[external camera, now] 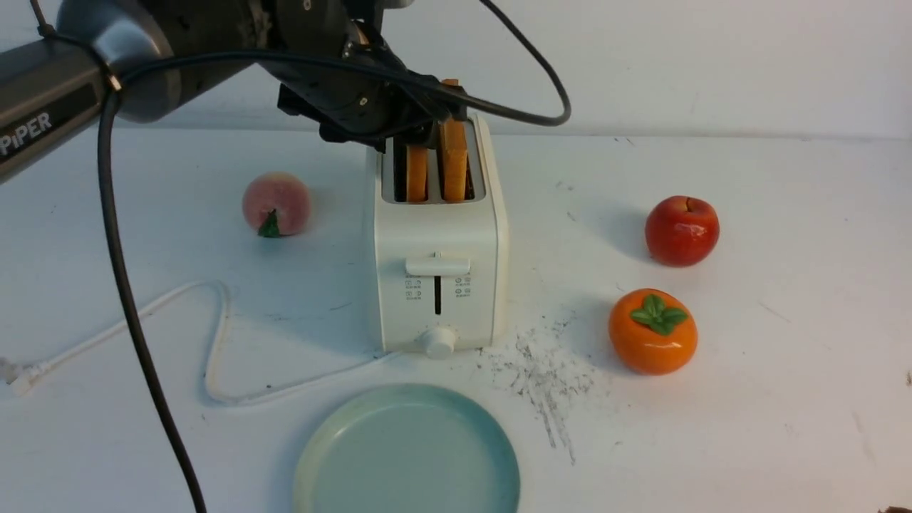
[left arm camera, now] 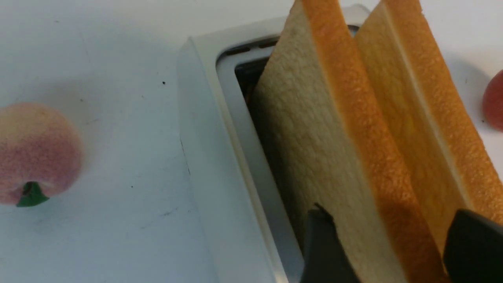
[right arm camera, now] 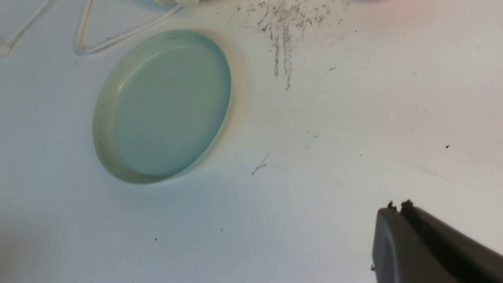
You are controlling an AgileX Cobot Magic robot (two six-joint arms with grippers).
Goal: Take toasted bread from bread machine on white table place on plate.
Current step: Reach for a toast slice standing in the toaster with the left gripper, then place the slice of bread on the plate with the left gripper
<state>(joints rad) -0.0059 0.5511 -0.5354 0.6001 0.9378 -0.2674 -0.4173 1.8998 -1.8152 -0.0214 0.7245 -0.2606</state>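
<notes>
The toasted bread [external camera: 454, 160] stood upright in the two slots of the bread machine [external camera: 436, 235]. The slice in the right slot stood higher than the one in the left. My left gripper [left arm camera: 389, 210] was over the far end of the slots, spread wide. In my wrist view its fingers [left arm camera: 324, 251] seemed to bracket only the left slice, and I could not tell whether either pad touched bread.

That was my first worry. Closing from there would pinch the left slice alone. A hold so near one corner could also let a slice swing and catch the slot rim, lifting the light-looking machine off the white table [external camera: 784, 356] or shoving it toward the peach [external camera: 276, 203]. The black cable [external camera: 568, 107] looped just above the machine could snag too.

The plate [external camera: 406, 456] held nothing and lay in front of the machine, so a slice that slipped during the carry might miss it. My right gripper [right arm camera: 397, 205], fingertips together, hung over the table well apart from the plate, too far to help.
</notes>
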